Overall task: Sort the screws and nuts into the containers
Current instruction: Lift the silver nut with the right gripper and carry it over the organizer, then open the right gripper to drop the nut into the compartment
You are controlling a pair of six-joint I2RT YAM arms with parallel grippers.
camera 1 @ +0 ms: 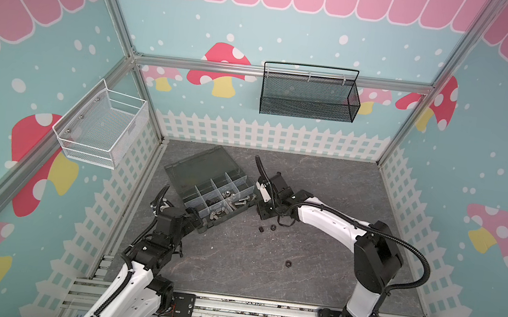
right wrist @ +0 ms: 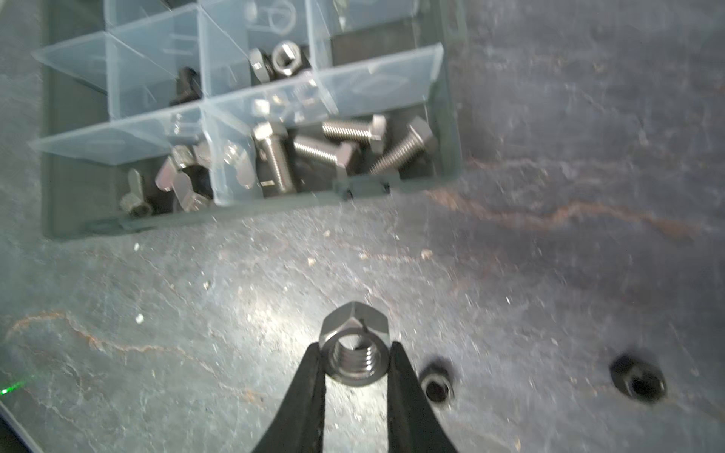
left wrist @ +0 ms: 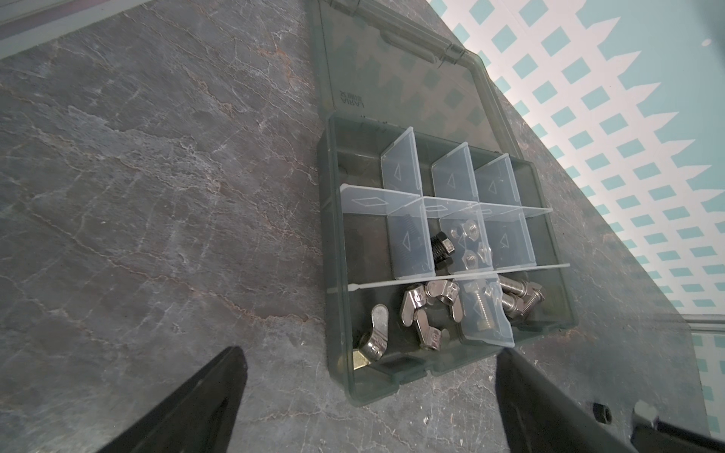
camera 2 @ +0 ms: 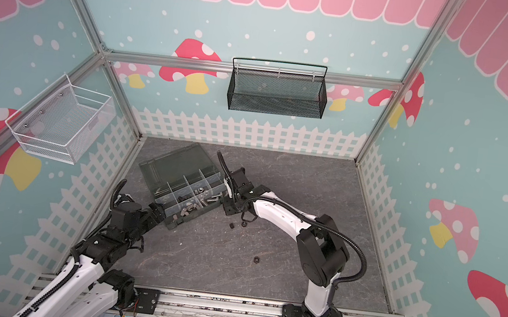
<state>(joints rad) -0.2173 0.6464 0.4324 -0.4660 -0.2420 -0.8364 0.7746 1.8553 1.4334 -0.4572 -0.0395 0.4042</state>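
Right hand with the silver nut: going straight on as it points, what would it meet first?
Probably the front wall of the organizer box. The right hand, shut on the silver nut, points there; its height is unclear, so it might pass over onto the silver bolts.

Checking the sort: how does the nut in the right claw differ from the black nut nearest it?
The held nut is shiny silver; the black nut is dark. The held nut is pinched in the right claw; the black nut lies loose on the table. Both are hex nuts outside the box.
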